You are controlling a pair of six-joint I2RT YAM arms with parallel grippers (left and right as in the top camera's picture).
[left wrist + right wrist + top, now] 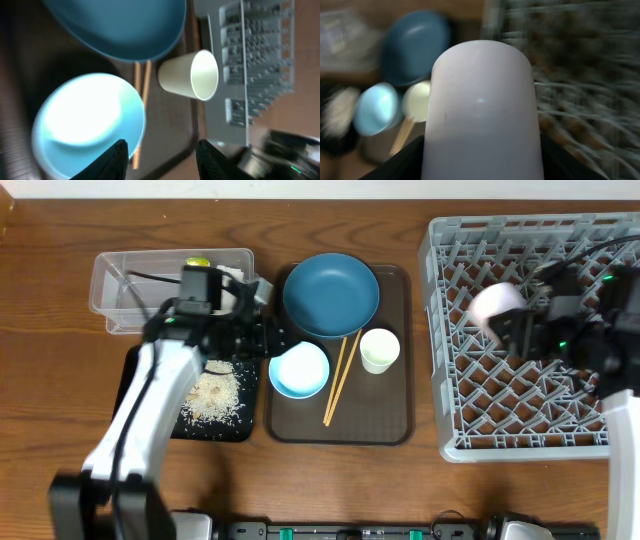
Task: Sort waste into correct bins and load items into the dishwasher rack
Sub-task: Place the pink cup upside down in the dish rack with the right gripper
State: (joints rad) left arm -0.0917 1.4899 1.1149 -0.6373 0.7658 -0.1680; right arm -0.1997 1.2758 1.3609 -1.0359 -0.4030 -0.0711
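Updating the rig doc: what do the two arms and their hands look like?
Left arm: white tubular links, black joints, a black boxy camera module at the wrist with a black cable running to it. Left hand: two black, flat-faced fingers. Right arm: same white link, black wrist section with small green lights. Right hand is black too. No markings readable.

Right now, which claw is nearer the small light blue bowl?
Left. The left claw is just beside the small light blue bowl; the right claw holds the pink cup over the dishwasher rack.
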